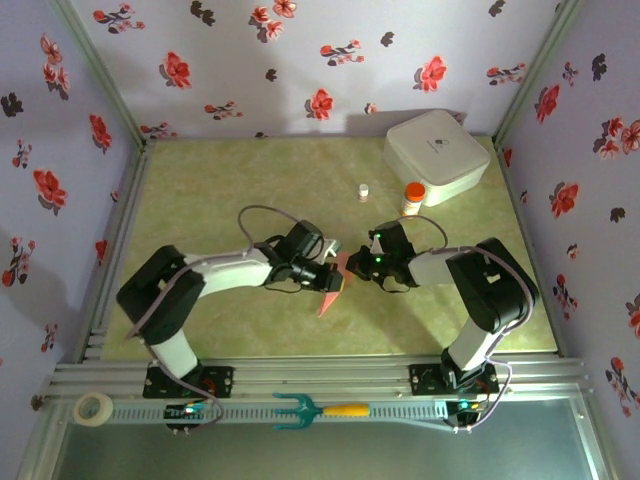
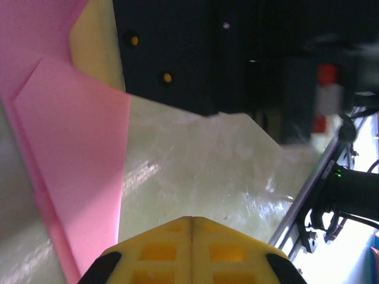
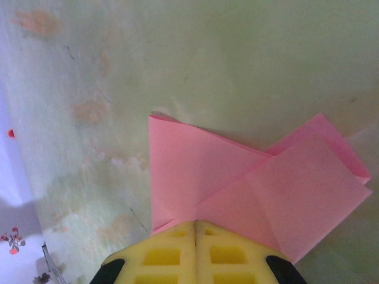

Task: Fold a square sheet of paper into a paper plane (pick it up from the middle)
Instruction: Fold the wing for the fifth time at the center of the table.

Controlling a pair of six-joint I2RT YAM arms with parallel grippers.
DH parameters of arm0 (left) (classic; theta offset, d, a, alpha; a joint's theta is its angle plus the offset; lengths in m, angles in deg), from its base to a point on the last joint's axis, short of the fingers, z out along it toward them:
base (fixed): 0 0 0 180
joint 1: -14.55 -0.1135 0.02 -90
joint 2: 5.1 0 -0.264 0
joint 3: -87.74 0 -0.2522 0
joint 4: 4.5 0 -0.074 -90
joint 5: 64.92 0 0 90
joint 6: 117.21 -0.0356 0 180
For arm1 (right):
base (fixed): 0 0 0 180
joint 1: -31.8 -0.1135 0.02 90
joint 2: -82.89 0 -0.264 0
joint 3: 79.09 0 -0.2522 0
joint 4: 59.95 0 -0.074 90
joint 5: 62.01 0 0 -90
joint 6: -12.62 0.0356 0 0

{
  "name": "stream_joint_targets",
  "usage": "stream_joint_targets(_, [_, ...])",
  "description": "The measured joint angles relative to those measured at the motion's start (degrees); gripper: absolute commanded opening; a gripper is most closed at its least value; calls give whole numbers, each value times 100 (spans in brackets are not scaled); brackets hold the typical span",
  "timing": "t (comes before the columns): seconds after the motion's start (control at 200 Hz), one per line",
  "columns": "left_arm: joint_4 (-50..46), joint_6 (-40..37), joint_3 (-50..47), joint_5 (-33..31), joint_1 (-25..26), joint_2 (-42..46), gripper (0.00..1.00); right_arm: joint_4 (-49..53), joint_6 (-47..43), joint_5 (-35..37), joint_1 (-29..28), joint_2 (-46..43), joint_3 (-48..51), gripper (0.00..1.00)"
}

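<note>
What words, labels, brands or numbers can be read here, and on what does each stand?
None is legible.
White box: small dark mark on its lid, too small to read.
Orange-capped bottle: any label too blurred to read.

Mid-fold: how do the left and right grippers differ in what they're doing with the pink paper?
The right gripper is shut on the folded pink paper, which fans out from its tips; the left gripper is shut on nothing, the paper lying off to its side. The right gripper faces the flaps head-on; the left gripper faces bare table. Both are closed and close to the paper.
</note>
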Motion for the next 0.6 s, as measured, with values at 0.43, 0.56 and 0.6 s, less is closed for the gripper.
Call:
stream_joint_targets(0.43, [179,-216,-61,79,7,-728,2,7,0,28,0,-22,24,2])
stream_joint_targets(0.56, [520,-219,-479,20,46,-472,3,26,0,-17,-7,-22,26,1])
stream_joint_targets(0.6, [575,-219,-599,-2,59,-389,3,31,0,-26,-7,-22,26,1])
